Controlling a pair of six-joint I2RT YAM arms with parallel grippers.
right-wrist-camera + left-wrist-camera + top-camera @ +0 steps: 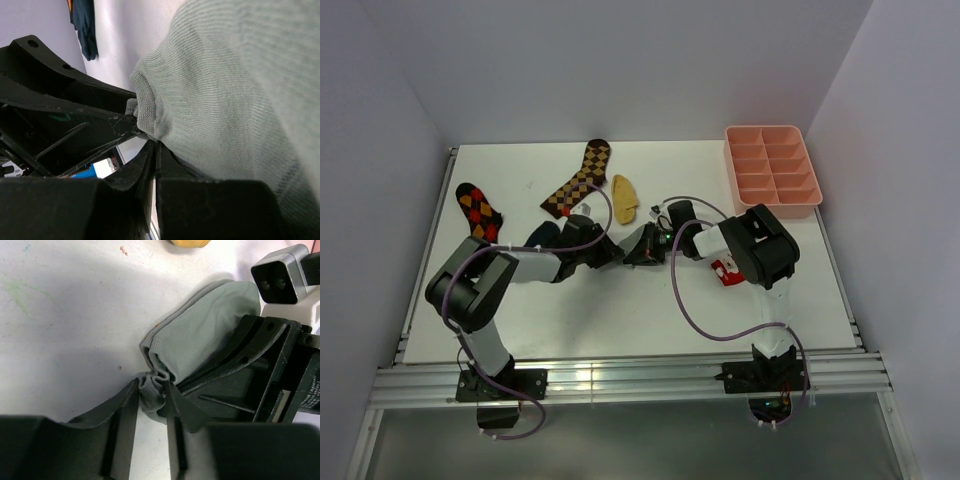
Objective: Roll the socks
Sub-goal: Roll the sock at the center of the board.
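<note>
Left wrist view: the left gripper [151, 390] is clamped on a small bunched fold at the edge of the grey sock [210, 330]. The rest of the sock lies loosely doubled on the tabletop [65, 330] and runs under the right gripper [186, 381], whose tip sits right at that same fold.

Risk, as I judge it: only a pinch of cloth is held. A tug or a turn could slip it free, and the fold would spring open.

Right wrist view: the right gripper's fingers are together, tips against the sock. I cannot tell whether any cloth is caught between them. The two grippers nearly touch, so rolling from here could knock fingers together. A navy sock [86, 25] lies beyond, apart.

Top view: both grippers meet mid-tabletop, hiding the grey sock. A yellow sock [625, 197] lies just behind and could get dragged along. The pink tray [772, 165] sits at the far right, well apart. Every compartment shows a bare floor, with no socks in it.
</note>
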